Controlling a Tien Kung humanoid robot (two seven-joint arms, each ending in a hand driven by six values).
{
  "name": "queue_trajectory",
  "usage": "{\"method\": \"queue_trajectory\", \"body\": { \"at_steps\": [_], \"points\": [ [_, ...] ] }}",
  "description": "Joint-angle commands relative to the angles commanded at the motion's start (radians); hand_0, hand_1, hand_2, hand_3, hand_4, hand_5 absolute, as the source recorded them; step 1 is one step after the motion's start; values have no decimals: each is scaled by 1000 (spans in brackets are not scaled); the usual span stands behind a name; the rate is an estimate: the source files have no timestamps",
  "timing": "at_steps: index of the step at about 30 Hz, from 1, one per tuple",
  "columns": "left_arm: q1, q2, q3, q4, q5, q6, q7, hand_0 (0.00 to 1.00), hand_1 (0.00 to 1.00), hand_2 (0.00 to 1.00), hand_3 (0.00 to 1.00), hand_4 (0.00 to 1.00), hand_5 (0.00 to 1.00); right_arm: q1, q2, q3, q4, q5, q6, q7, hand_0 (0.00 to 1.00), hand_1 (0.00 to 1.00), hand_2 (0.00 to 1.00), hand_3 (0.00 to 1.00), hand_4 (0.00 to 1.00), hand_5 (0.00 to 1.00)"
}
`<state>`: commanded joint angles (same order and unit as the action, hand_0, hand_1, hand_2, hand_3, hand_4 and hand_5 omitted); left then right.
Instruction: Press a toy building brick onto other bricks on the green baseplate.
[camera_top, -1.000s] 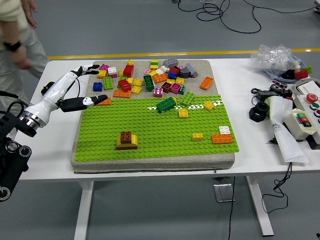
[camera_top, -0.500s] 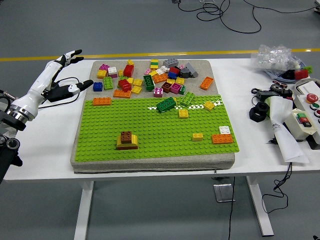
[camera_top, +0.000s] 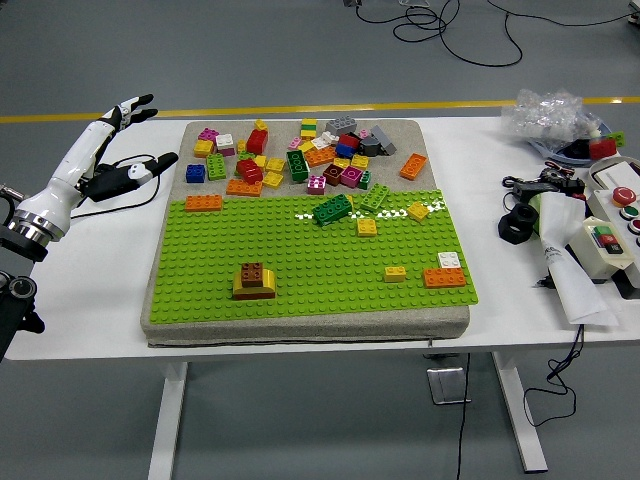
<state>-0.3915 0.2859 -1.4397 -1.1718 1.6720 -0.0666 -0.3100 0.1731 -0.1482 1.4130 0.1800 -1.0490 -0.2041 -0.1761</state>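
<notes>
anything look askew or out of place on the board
Two things. The dark green brick near the green baseplate's far edge sits at an angle to the stud grid, as does the light green brick beside it. The rest is a loose brick pile behind; nothing looks damaged.
</notes>
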Motion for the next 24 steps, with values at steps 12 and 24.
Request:
{"method": "queue_trajectory", "body": {
  "at_steps": [12, 24],
  "points": [
    [8, 0, 3, -5, -10, 6, 3, 998, 915, 882, 956, 909, 685, -13, 5, -12, 0, -7, 4, -5, 802, 731, 752, 737, 998, 664],
    [0, 1, 4, 3, -14, 4, 5, 998, 915, 877, 953, 902, 705, -19, 8, -8, 0, -6, 7, -3, 803, 731, 752, 736, 998, 664]
  ]
}}
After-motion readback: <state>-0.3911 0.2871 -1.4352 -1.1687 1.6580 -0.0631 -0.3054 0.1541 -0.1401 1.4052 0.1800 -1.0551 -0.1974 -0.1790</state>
